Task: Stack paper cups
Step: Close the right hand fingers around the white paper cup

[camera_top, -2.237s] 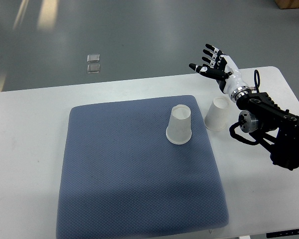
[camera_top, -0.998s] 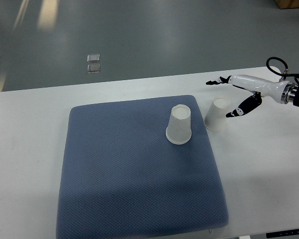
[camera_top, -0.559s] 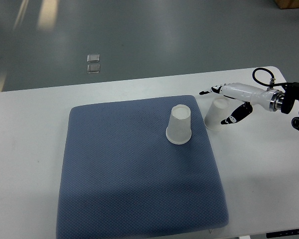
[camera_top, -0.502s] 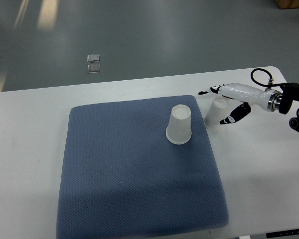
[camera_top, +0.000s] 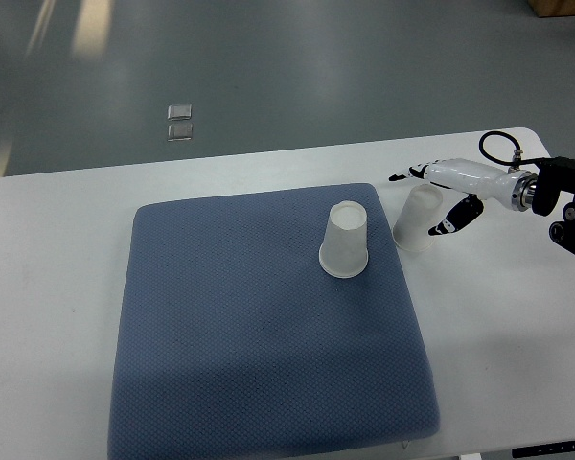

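Spanning most of the top view, a white surface (camera_top: 57,249) carries a blue-grey mat (camera_top: 259,374) whose textured cloth covers the middle of it. Beyond the far edge lies a grey floor (camera_top: 297,67), with a small clear square object (camera_top: 180,123) resting on it.

From the right edge comes the robot's right arm (camera_top: 565,196), black at the wrist joint with a looped cable above it, ending in the white right hand (camera_top: 439,199) with black fingertips. The fingers (camera_top: 405,174) are spread wide: several reach out level past the far side of one cup, while the thumb (camera_top: 455,217) curls down just beside that cup's right side. Whether any fingertip actually touches the cup cannot be told, and the hand has not closed on it.

Two paper cups stand upside down, rims on the cloth or the surface. The centre cup (camera_top: 346,241) sits on the mat near its far right corner. The right cup (camera_top: 419,218) stands on the bare surface just off the mat's right edge, between the spread fingers and the thumb. The two cups are near each other but apart, not stacked.
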{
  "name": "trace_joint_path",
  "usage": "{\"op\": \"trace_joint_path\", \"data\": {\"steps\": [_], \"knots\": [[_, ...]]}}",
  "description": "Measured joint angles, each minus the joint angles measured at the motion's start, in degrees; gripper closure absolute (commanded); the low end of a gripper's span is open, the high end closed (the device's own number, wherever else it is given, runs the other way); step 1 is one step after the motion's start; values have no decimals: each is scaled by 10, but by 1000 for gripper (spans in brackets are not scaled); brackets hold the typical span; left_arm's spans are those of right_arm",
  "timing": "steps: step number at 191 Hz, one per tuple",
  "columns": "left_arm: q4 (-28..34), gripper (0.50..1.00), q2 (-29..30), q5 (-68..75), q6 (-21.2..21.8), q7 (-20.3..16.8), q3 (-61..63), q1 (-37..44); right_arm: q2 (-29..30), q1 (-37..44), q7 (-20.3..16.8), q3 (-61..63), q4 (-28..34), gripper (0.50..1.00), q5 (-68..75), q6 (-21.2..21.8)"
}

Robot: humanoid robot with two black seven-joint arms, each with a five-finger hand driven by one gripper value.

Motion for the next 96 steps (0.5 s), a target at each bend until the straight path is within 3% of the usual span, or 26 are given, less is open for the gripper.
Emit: {"op": "trace_joint_path", "data": {"steps": [96], "knots": [[0, 500, 0, 0, 0, 0, 0, 0, 21, 5, -1, -20, -26, 587, -2, -1]]}}
